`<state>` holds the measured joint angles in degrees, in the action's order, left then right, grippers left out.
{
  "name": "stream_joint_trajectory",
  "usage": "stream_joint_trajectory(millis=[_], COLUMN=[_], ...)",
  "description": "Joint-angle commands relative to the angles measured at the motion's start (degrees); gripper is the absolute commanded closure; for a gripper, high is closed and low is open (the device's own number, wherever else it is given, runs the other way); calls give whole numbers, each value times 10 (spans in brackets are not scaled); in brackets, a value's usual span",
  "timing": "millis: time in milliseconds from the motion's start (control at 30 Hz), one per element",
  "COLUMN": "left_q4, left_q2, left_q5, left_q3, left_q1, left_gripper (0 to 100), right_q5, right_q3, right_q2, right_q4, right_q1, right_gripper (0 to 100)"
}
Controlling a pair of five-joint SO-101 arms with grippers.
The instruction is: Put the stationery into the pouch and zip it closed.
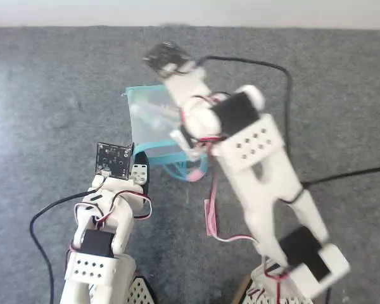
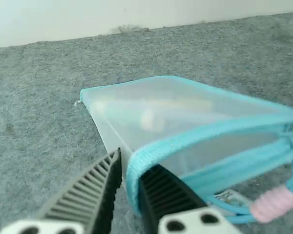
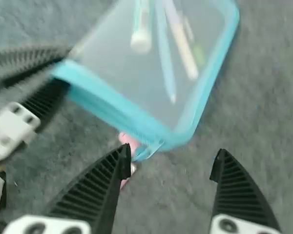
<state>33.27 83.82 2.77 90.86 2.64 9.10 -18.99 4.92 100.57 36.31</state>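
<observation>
A translucent pouch with teal trim lies on the grey carpet, and pens show through its side. My left gripper is shut on the teal edge at the pouch's near corner. That corner is lifted. My right gripper hangs open just above the pouch's zipper end, with its fingers apart on either side of that corner. A pink zipper pull on teal cord dangles there. In the high view the right gripper sits over the pouch's near right end, and the left gripper is at its near left corner.
A black cable loops over the carpet behind the right arm. Another cable runs beside the left arm. A pale wall bounds the carpet beyond the pouch. Open carpet lies to the left and far right.
</observation>
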Motion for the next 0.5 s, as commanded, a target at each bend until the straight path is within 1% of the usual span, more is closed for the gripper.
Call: stream_joint_trajectory(millis=[0,67,133,267,333,400,467], left_q4=[-15,-15,-16,-16,-16,-16,-17], left_q2=[9,9,9,9,9,9,9], left_q5=[3,3,4,15,18,18,18], left_q3=[-8,-9,-9,-15,-15,-15,-15], left_q1=[6,3,2,2,1,1,1], left_gripper=[988,988,988,988,988,988,988], right_q5=[16,13,10,-40,-59,-81,-120], right_q3=[164,281,401,594,641,656,653], right_q2=[100,140,175,217,218,218,219], right_q4=[-32,-74,-134,-289,-330,-330,-310], right_q1=[-22,-24,-22,-22,-22,-21,-18], right_gripper=[728,735,767,807,807,807,799])
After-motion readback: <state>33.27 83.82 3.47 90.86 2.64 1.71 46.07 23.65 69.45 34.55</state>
